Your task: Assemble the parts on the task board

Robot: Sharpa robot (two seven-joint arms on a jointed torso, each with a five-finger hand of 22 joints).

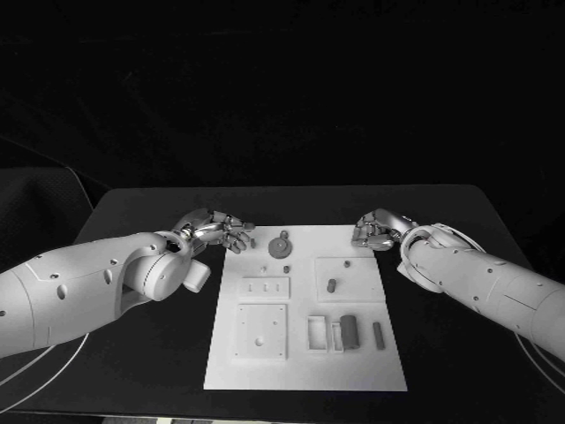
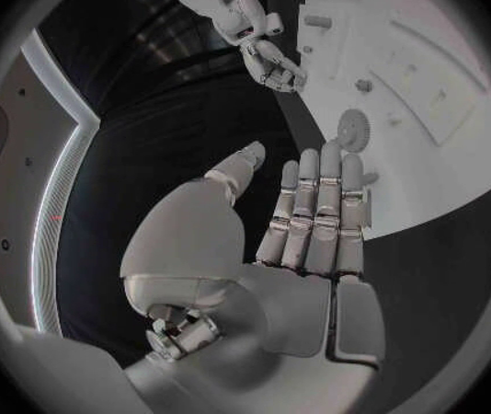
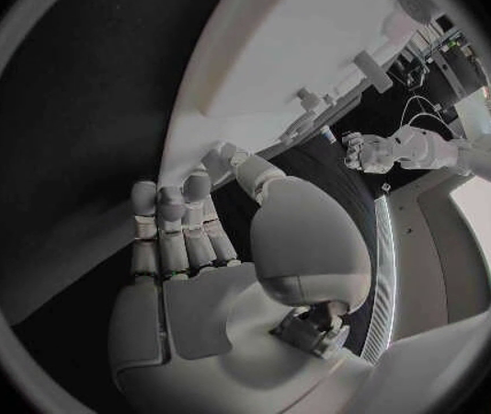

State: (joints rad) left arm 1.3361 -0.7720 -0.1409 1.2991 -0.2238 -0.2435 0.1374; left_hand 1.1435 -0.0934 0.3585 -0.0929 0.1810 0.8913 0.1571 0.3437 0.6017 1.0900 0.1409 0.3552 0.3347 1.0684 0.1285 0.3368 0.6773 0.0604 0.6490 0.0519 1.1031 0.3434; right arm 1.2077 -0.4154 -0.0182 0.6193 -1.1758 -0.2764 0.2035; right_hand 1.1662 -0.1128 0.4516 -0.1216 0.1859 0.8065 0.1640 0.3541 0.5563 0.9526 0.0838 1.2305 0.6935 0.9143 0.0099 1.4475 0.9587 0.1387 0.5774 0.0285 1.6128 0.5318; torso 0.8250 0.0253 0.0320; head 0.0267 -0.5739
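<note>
Robot hand (image 2: 280, 248) (fingers apart) above task board (image 2: 429, 92)

table (image 1: 143, 212): black, matte top, takes up the middle of the head view; the far edge runs straight across and both far corners look rounded off; the near edge just shows at the bottom of the frame
backdrop: pretty much pitch black beyond the far edge; can't make out any wall, window or other furniture back there
left side: dark cloth (image 1: 34, 199) off the table's left edge, with faint folds and a thin pale line curving across it
cables: a pale cable (image 1: 28, 375) loops off the near left corner; another thin cable (image 1: 544, 358) runs down off the near right side
light: dim overall; the tabletop reads a shade lighter than the dark around it; can't tell where the light comes from
</note>
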